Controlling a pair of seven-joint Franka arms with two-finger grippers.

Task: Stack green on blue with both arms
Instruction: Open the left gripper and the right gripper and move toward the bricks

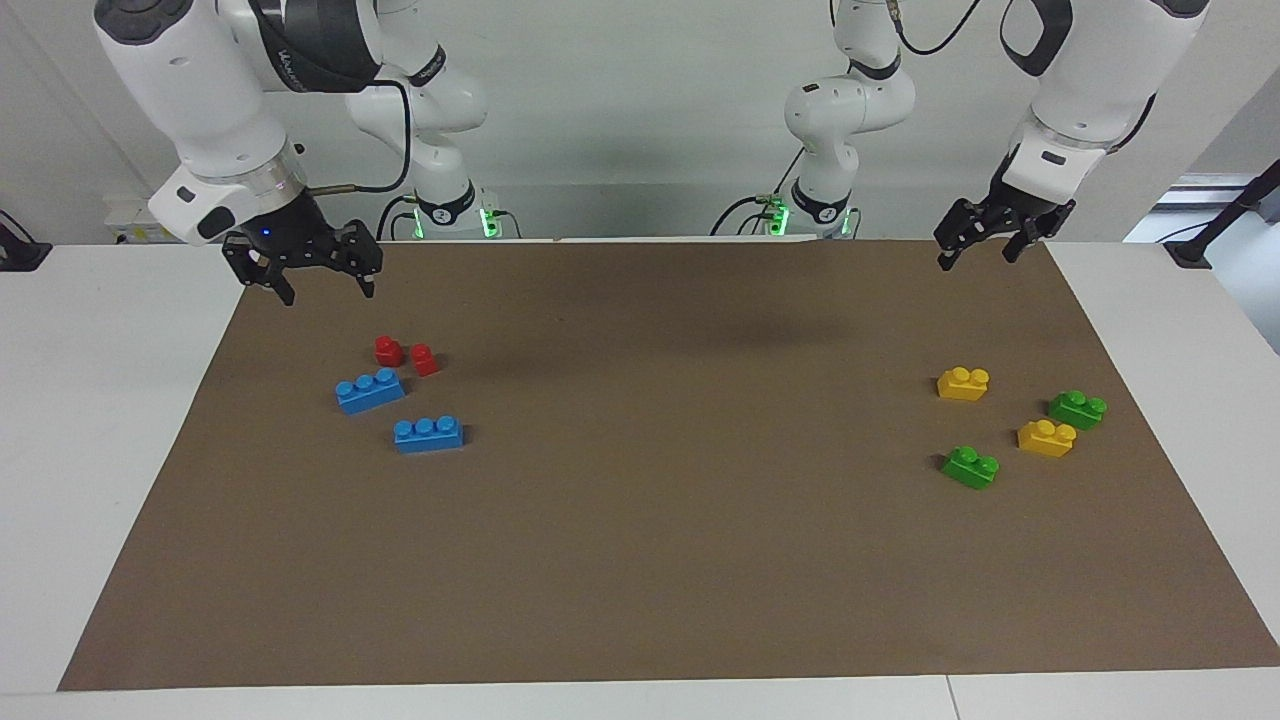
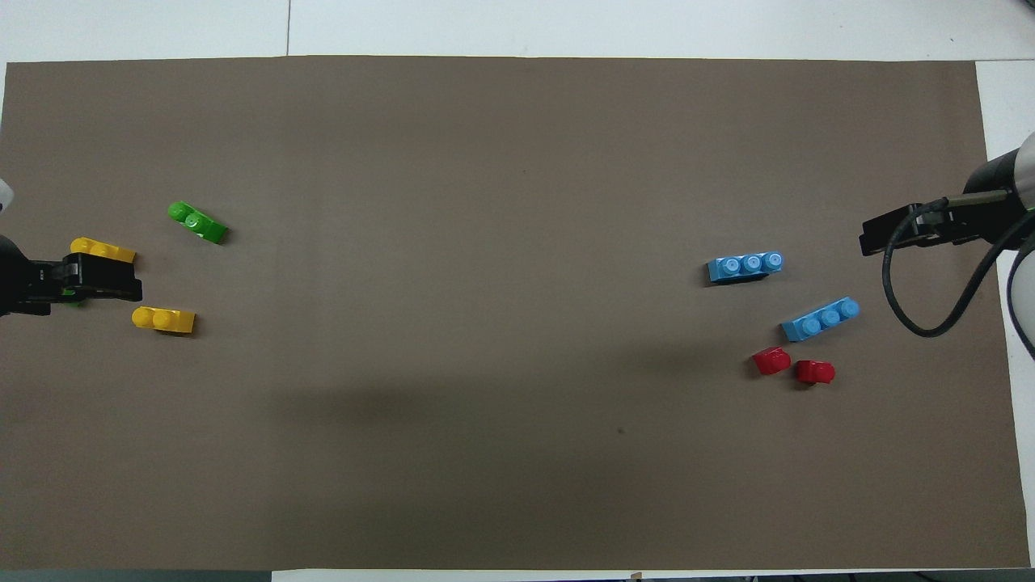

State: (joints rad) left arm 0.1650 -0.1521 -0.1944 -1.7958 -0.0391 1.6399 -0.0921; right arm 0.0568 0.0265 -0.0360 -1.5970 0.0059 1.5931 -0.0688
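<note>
The right gripper (image 1: 328,292) hangs over the brown mat (image 1: 640,560) near the middle of the right arm's end, its fingers apart and holding nothing. The left gripper (image 1: 978,260) hangs over the mat near the middle of the left arm's end, fingers likewise apart and empty.

The bright green two-stud brick (image 1: 969,467) lies on the mat toward the left arm's end, farthest from the robots of the four bricks there. Near it are two yellow two-stud bricks (image 1: 1046,438) (image 1: 963,383) and a darker green two-stud brick (image 1: 1078,408), all apart from one another.

Toward the right arm's end lie two sky-blue three-stud bricks. The farther blue brick (image 1: 428,434) lies alone. The nearer blue brick (image 1: 370,390) lies slanted just beside two small red bricks (image 1: 388,350) (image 1: 424,359).

White lettering on the right arm's black cuff (image 1: 310,45) is too slanted to read. The bricks show no markings.
</note>
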